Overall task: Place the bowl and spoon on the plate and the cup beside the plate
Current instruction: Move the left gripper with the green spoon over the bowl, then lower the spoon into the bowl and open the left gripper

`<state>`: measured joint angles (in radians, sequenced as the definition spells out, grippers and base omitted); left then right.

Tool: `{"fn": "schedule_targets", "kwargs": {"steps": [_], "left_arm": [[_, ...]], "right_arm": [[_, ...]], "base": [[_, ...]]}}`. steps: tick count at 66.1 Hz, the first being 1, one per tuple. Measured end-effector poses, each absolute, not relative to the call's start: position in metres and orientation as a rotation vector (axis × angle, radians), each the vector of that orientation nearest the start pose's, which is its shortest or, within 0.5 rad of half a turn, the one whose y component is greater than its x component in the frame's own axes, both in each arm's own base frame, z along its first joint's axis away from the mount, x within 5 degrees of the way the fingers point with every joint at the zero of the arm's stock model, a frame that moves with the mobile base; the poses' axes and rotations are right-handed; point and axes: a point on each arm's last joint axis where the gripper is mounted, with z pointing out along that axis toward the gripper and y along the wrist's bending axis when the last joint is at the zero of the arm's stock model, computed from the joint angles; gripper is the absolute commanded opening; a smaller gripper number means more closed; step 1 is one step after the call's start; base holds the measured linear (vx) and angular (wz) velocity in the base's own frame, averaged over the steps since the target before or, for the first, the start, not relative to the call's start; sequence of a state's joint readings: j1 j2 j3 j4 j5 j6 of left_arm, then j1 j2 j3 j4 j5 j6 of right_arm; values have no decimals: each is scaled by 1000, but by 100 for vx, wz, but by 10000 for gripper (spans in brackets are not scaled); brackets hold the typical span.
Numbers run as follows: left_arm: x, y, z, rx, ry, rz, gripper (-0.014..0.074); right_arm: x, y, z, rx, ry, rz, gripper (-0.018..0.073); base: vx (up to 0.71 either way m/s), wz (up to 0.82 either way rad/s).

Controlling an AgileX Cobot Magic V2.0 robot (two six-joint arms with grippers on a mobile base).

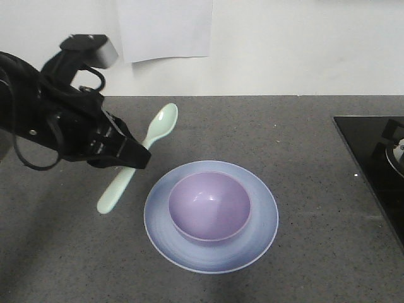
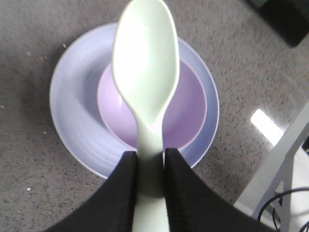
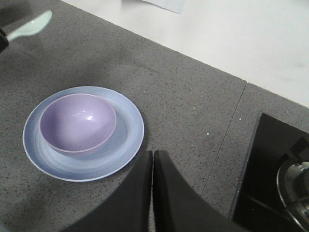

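The lavender bowl [image 1: 209, 207] sits in the middle of the pale blue plate [image 1: 262, 232] on the grey counter. My left gripper [image 1: 134, 158] is shut on the handle of the mint-green spoon [image 1: 161, 123], holding it in the air left of the plate, head pointing up and away. In the left wrist view the spoon [image 2: 146, 67] hangs over the bowl [image 2: 188, 113] and plate [image 2: 72, 96], clamped in my left gripper [image 2: 150, 157]. My right gripper [image 3: 153, 155] is shut on nothing, high up and out of the front view. The cup is out of view.
A black stove top [image 1: 379, 158] with a burner lies at the counter's right edge. A white wall with a sheet of paper [image 1: 164, 28] runs behind the counter. A white frame [image 2: 285, 159] shows at the right of the left wrist view.
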<state>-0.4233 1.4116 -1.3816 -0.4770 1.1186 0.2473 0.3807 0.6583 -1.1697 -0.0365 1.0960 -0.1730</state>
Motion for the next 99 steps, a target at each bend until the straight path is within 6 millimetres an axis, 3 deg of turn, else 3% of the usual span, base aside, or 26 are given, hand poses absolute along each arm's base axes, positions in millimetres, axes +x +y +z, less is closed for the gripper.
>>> {"fn": "schedule_targets", "kwargs": {"steps": [15, 28, 46, 78, 99], "left_arm": [[249, -192, 341, 838, 2590, -688, -7], [262, -209, 320, 818, 2616, -681, -7], [271, -214, 313, 779, 2586, -675, -6], [272, -214, 313, 775, 2580, -675, 17], [272, -214, 313, 778, 2584, -675, 107]], "right_arm": [[69, 24, 430, -544, 1974, 91, -5], [68, 24, 430, -541, 1964, 93, -5], [68, 24, 431, -538, 1962, 93, -5], [69, 22, 431, -537, 1960, 67, -5], [69, 22, 431, -533, 1962, 70, -5]], "base": [[0, 0], [0, 0], [0, 0], [0, 0], [0, 0]]}}
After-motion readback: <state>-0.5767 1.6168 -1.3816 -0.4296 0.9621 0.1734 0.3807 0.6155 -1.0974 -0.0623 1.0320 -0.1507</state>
